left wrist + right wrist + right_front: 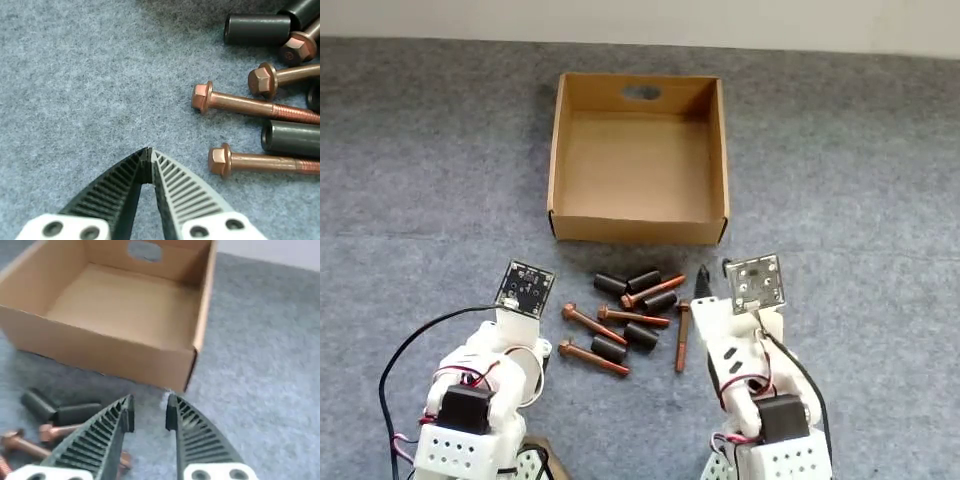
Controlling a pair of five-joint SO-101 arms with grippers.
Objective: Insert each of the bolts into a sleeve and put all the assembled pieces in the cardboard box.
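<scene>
Left gripper (149, 161) pressed together over grey carpet (75, 75), just beside bolts (250, 104); sleeves (257, 29) beyond. Right gripper (150, 412) spread, near cardboard box (125, 357) front corner, carpet strip between.

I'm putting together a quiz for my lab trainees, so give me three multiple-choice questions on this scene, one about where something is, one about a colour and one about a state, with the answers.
1. Where do the bolts and sleeves lie?
A) inside the cardboard box
B) on the carpet in front of the box
C) behind the box

2. What colour are the sleeves?
A) black
B) white
C) yellow

3. How is the left tool?
A) shut and empty
B) wide open
C) shut on a bolt

Answers:
1 B, the pile sits on the grey carpet and the box holds nothing.
2 A, the short tubes are black.
3 A, its fingertips meet with nothing between them.
</scene>
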